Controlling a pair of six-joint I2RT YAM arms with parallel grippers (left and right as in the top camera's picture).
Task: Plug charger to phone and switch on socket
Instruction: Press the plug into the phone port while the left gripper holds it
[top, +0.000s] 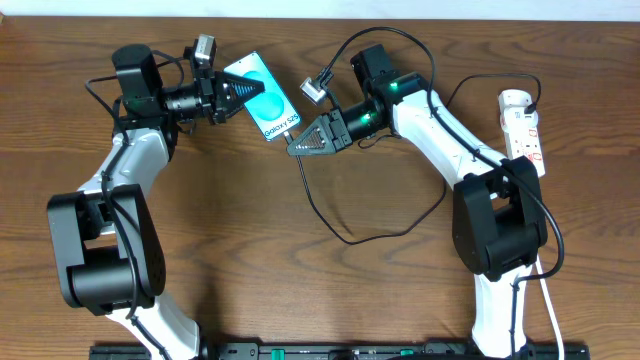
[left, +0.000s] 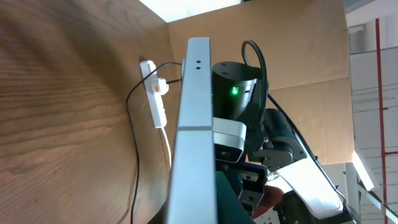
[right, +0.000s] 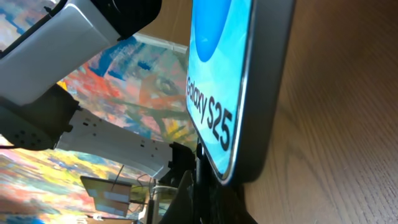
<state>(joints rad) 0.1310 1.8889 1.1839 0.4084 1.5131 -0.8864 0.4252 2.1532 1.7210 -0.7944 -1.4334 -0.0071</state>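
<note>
the table is carrying the socket, not the phone. the socket is lying at its right edge, well apart from both grippers. a black lead is leaving the socket's far end, and the pictures are not showing whether the switch is on.

the phone is being held up at top centre, screen up and angled, with its lower end pointing toward the right arm. the charger is looping across the table below that arm and ending at the phone's lower edge.

the left gripper is clenching the phone's upper end. the right gripper is closed and appears to be pinching the charger's tip, just beside the phone's lower edge. whether the tip is seated is hidden.

step in hand, as judged: plugging in, with switching not yet begun. the next move is calling for lining the tip up with the port and pushing along the phone's length while the left grip is bracing it.
</note>
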